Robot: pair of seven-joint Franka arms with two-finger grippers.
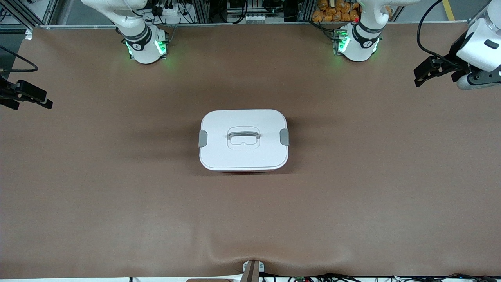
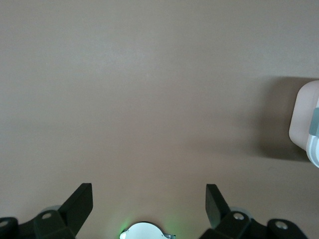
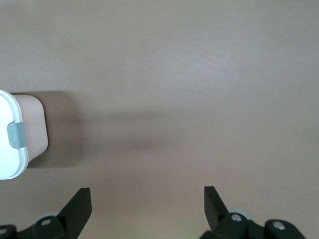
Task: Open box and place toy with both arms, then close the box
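Brown paper covered the whole table (image 1: 117,203), creased a little at the edge nearest the front camera, with racks and cabling along the robots' end of the room. One box (image 1: 244,140) sat at the middle of it, its white lid (image 1: 219,156) on and flush, a grey latch (image 1: 202,138) down at the end facing the right arm and a second latch (image 1: 284,136) at the end facing the left arm, and one recessed handle (image 1: 243,136) in the middle of the lid. So I counted one box, one lid, two latches, one handle, and no toy anywhere on the table.

That left me unable to judge the stage: a shut box with no toy out would fit a toy already inside as well as one that was simply not there.

Both arms waited wide. The left gripper (image 1: 430,72) hung over bare table at its own end, fingers (image 2: 79,201) spread apart and holding nothing; the right gripper (image 1: 27,96) hung over bare table at its end, fingers (image 3: 79,204) likewise spread and bare. The box's long axis ran from one arm's end toward the other, so each latch faced its own arm, and both grippers stood about equally far off, well apart from it.
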